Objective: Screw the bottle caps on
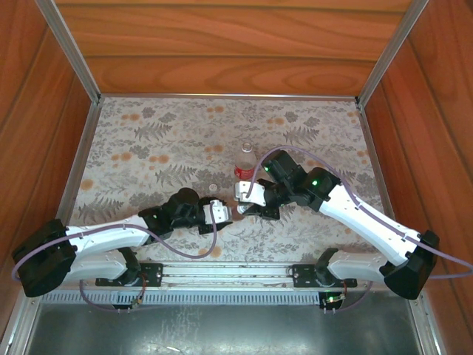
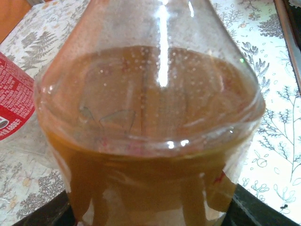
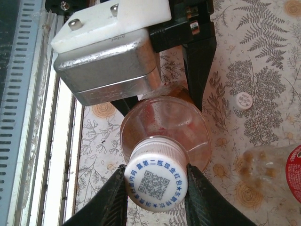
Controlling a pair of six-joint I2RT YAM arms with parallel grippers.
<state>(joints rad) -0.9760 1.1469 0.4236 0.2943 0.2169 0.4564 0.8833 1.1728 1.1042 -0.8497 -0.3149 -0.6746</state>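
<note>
White cap [image 3: 156, 183] clamped between right jaws, atop amber bottle [image 3: 164, 125].

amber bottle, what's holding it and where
The left gripper grips the amber bottle by its body; the right gripper pinches its white cap by the sides.

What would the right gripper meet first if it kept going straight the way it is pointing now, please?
The white cap, pinched between the fingers of the right gripper, atop the amber bottle. Straight beyond lies the bottle itself, held by the left gripper, though depth is hard to judge.
</note>
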